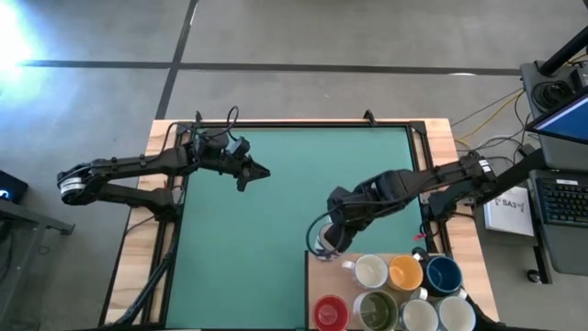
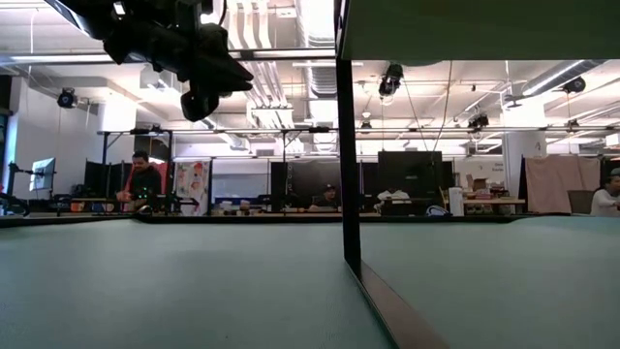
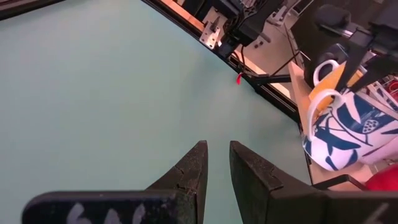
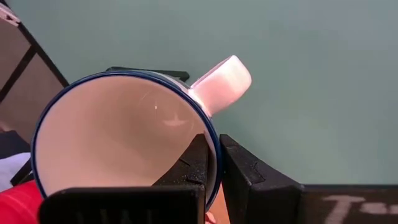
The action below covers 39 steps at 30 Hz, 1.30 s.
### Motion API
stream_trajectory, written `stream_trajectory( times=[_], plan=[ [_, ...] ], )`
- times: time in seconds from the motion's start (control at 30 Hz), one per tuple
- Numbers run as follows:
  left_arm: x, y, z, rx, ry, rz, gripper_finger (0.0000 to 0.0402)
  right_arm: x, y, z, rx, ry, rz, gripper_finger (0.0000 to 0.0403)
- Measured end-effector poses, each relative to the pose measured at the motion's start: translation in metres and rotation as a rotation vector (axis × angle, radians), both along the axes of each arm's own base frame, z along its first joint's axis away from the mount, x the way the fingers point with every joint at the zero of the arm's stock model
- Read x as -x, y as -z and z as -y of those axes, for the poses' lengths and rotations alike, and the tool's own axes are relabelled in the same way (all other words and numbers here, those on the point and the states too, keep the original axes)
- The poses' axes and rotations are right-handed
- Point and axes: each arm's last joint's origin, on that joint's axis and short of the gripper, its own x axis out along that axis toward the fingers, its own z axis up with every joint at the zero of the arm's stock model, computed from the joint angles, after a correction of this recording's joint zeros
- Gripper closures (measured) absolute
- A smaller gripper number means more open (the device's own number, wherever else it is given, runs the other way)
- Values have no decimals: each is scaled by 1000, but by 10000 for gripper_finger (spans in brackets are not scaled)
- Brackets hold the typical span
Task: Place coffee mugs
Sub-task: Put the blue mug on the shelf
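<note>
My right gripper is shut on a white mug with a dark blue pattern and blue rim, at the far left corner of a wooden tray. On the tray stand several mugs: white, orange, dark blue, red, olive-green inside and two more white. My left gripper hangs slightly open above the green mat's far left part, touching nothing; it also shows in the low view. My right gripper pinches the mug's wall at the rim, one finger inside the cup and one outside. The hold lies just beside the white handle. The mug sits tilted; whether its base rests on the tray I cannot tell.
The green mat lies open between the two arms. A raised dark frame runs round the mat. The tray's underside blocks the top right of the low view. Cables and a laptop sit beyond the table's right edge.
</note>
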Motion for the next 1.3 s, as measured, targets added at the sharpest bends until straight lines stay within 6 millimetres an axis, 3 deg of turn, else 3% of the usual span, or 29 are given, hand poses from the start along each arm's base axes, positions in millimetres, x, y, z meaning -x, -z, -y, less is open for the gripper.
stream_trajectory(
  times=[0.4, 0.7, 1.3],
  plan=[
    [0, 0, 0, 0, 0, 0, 352, 1, -10, -22, -4, -35, 31, 390],
    [0, 0, 0, 0, 0, 1, 352, -10, -9, -38, 20, -88, 16, 390],
    [0, 0, 0, 4, 9, 0, 352, -25, -16, -55, 82, -153, -49, 390]
  ],
)
